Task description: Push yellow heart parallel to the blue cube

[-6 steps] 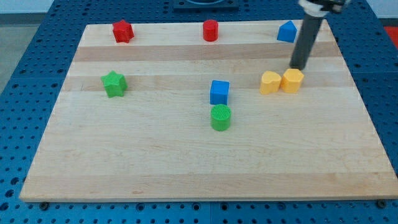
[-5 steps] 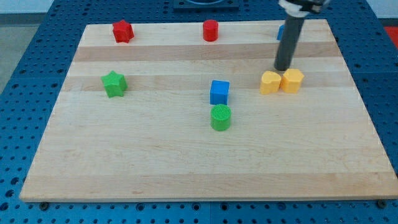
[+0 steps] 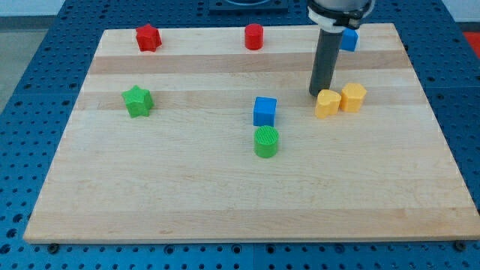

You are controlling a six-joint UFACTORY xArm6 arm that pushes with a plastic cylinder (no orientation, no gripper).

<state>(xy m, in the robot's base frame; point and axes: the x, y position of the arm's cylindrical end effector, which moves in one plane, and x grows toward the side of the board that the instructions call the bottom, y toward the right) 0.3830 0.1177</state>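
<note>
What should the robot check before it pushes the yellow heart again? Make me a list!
1. Is my tip next to the right block? Ok: it sits at the upper-left edge of the yellow heart; whether it touches, cannot tell.
2. Is the heart level with the blue cube yet? Not ok: it lies a little nearer the view's top than the cube.
3. Is the other yellow block out of the way? Not ok: it sits right against the heart's right side.
4. Is the path toward the view's bottom free? Ok: bare board below the heart.
5. Is the green cylinder safe? Ok: it lies well to the view's left of the heart.
</note>
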